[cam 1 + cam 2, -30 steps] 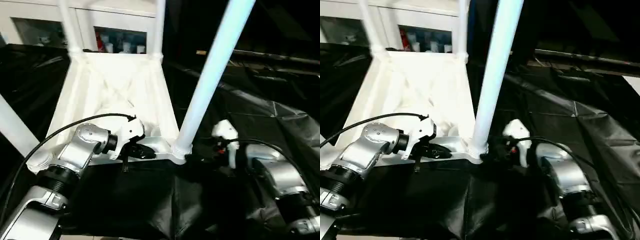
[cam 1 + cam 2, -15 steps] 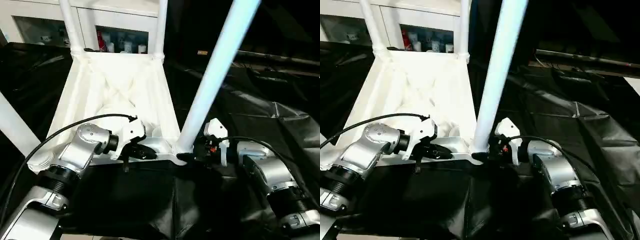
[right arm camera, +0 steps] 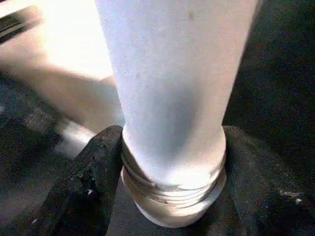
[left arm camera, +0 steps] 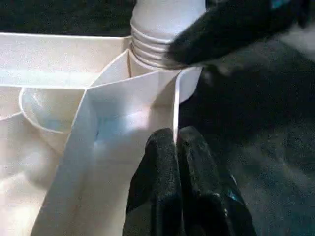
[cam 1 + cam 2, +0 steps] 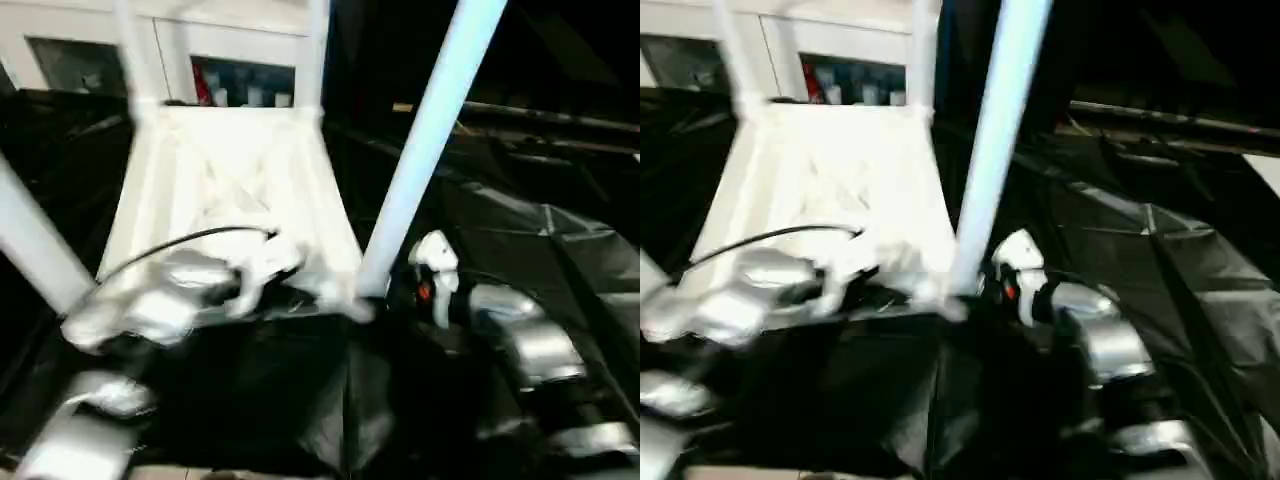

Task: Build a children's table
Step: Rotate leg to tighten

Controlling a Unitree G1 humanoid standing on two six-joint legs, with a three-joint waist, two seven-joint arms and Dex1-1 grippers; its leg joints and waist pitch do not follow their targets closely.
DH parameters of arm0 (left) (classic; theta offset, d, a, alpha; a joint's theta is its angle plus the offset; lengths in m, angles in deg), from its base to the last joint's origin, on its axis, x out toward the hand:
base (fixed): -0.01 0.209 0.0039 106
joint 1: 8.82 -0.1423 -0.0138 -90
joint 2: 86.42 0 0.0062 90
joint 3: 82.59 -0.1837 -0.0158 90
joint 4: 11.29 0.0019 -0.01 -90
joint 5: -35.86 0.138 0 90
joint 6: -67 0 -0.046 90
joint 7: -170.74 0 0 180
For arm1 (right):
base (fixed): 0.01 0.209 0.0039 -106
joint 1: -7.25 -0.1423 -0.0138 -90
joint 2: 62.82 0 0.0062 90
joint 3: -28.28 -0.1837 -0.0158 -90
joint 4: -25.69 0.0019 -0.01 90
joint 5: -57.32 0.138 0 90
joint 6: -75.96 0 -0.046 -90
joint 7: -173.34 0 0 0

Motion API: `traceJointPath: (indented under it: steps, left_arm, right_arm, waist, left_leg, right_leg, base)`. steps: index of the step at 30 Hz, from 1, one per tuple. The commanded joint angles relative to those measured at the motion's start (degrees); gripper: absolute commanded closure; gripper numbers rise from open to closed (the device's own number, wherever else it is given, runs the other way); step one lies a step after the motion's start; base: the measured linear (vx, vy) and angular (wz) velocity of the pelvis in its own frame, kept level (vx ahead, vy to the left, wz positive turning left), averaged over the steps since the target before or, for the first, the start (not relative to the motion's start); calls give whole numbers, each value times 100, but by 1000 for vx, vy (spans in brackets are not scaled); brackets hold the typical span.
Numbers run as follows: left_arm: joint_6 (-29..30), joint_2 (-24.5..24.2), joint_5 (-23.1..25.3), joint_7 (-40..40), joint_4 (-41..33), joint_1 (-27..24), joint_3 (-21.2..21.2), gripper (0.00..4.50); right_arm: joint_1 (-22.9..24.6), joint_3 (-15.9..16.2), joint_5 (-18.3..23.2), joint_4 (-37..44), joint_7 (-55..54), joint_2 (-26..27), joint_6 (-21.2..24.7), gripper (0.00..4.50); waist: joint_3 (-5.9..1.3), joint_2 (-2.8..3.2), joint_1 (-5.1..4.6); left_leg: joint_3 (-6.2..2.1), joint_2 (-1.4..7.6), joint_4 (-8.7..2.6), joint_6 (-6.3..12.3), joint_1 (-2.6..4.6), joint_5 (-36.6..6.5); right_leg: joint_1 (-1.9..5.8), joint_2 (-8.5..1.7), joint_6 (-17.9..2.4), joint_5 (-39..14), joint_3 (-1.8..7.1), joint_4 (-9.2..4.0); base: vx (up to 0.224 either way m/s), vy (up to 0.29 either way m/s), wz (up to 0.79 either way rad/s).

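Two end effectors | left (image 4: 176, 147) pinches table rim (image 4: 175, 105) | right (image 3: 170, 162) straddles leg (image 3: 172, 73)

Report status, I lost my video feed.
Left gripper shut on white plastic tabletop's rim. Right gripper closed around near-right white tube leg at its collar. Nothing blocking.

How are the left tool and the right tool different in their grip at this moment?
The left tool is shut, pinching the thin rim of the tabletop; the right tool stands wide around the collared base of the near-right leg. The left grips a flat edge, the right a round tube. Both work at the same corner.
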Motion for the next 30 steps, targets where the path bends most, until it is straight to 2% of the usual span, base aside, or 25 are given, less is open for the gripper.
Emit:
traceJointPath:
  steps: [1, 2, 5, 6, 8, 11, 12, 15, 16, 17, 18, 19, 20, 21, 23, 25, 30]
  left_arm:
    - [-12, 420, -15, -399, 223, 26, -145, 450]
    - [-42, 560, 71, -433, 246, 58, -266, 450]
    - [-69, 666, 162, -398, 211, 58, -366, 450]
    - [-71, 672, 167, -388, 204, 56, -375, 450]
    - [-94, 644, 225, -318, 188, 61, -416, 450]
    - [-126, 503, 275, -227, 220, 82, -410, 450]
    - [-119, 434, 281, -180, 207, 75, -409, 450]
    - [-72, 146, 281, 162, 49, 3, -423, 450]
    - [-30, -105, 254, 527, -116, -77, -452, 450]
    - [-30, -239, 244, 723, -186, -108, -469, 450]
    - [-13, -356, 224, 907, -254, -135, -487, 450]
    - [-3, -427, 215, 1030, -296, -152, -494, 450]
    - [-3, -427, 215, 1030, -296, -152, -494, 450]
    - [3, -553, 201, 1208, -359, -176, -509, 450]
    - [70, -930, 132, 1804, -595, -273, -618, 450]
    - [137, -1200, 75, 2223, -794, -360, -711, 450]
    - [226, -1369, 63, 2415, -915, -414, -745, 450]
  right_arm:
    - [-32, 149, -107, -259, -612, 376, 198, 175]
    - [-82, 177, -166, -287, -869, 581, 212, 175]
    - [-107, 308, -286, -253, -933, 731, 126, 175]
    - [-107, 324, -294, -246, -921, 740, 107, 140]
    - [-113, 390, -336, -221, -798, 755, -27, 105]
    - [-150, 312, -251, -207, -599, 672, -77, 95]
    - [-148, 359, -267, -163, -490, 596, -113, 70]
    - [-92, 550, -268, 85, 133, 219, -168, 70]
    - [-14, 673, -183, 312, 792, -142, -179, 70]
    - [29, 713, -123, 440, 1132, -323, -167, 70]
    - [62, 733, -64, 549, 1391, -466, -145, 70]
    - [81, 737, -31, 611, 1552, -551, -132, 70]
    - [81, 737, -31, 611, 1552, -551, -132, 70]
    - [105, 758, 13, 702, 1815, -695, -104, 70]
    - [124, 848, 88, 838, 2456, -1105, -93, 70]
    - [108, 901, 143, 909, 2835, -1359, -57, 70]
    - [61, 957, 171, 939, 3143, -1505, 30, 70]
  waist:
    - [-271, -30, 5]
    - [-269, 0, -11]
    - [-279, -11, -26]
    - [-281, -8, -27]
    - [-286, 6, -36]
    - [-291, -1, -33]
    - [-289, 4, -24]
    - [-296, -2, -18]
    - [-299, -28, -23]
    - [-308, -21, -7]
    - [-309, -42, -14]
    - [-311, -23, -5]
    - [-315, -24, -19]
    - [-318, -25, -14]
    - [-319, -25, -7]
    - [-297, -13, -16]
    - [-288, 0, 7]
  left_leg:
    - [-39, 128, -448, -68, 6, -1195]
    - [-34, 128, -452, -60, 14, -1225]
    - [-45, 131, -463, -38, -7, -1273]
    - [-44, 132, -465, -25, -11, -1276]
    - [-45, 136, -473, -11, -14, -1282]
    - [-39, 132, -468, 35, -22, -1294]
    - [-43, 136, -473, 37, -20, -1287]
    - [-45, 136, -465, 122, -51, -1187]
    - [-42, 136, -463, 150, -62, -1151]
    - [-45, 146, -447, 206, -64, -1053]
    - [-36, 149, -442, 251, -59, -1012]
    - [-30, 163, -430, 308, -44, -901]
    - [-26, 155, -426, 341, -57, -760]
    - [-14, 155, -417, 348, -32, -696]
    - [-11, 163, -414, 402, -16, -644]
    - [-8, 173, -421, 459, -20, -679]
    - [0, 181, -429, 338, 24, -885]
  right_leg:
    - [209, -304, -785, -2221, 250, -534]
    - [183, -294, -746, -2205, 259, -551]
    - [200, -283, -694, -2071, 251, -541]
    - [199, -283, -694, -2037, 252, -540]
    - [202, -275, -738, -1854, 251, -528]
    - [212, -278, -802, -1746, 255, -522]
    - [211, -284, -815, -1734, 254, -518]
    - [253, -283, -875, -1540, 251, -492]
    - [263, -286, -885, -1507, 250, -493]
    - [274, -285, -922, -1328, 252, -464]
    - [270, -284, -955, -1230, 255, -459]
    - [262, -287, -1070, -1003, 262, -429]
    - [268, -278, -1177, -777, 258, -397]
    - [254, -272, -1261, -652, 257, -388]
    - [271, -267, -1353, -504, 258, -361]
    - [265, -268, -1410, -466, 258, -355]
    - [236, -275, -1456, -745, 262, -379]
  base:
    - [0, 0, 0]
    - [0, 0, 0]
    - [0, 0, 0]
    - [0, 0, 0]
    - [0, 0, 0]
    - [0, 0, 0]
    - [0, 0, 0]
    - [0, 0, 0]
    - [0, 0, 0]
    - [0, 0, 0]
    - [0, 0, 0]
    - [0, 0, 0]
    - [0, 0, 0]
    - [0, 0, 0]
    - [0, 0, 0]
    - [0, 0, 0]
    - [0, 0, 0]
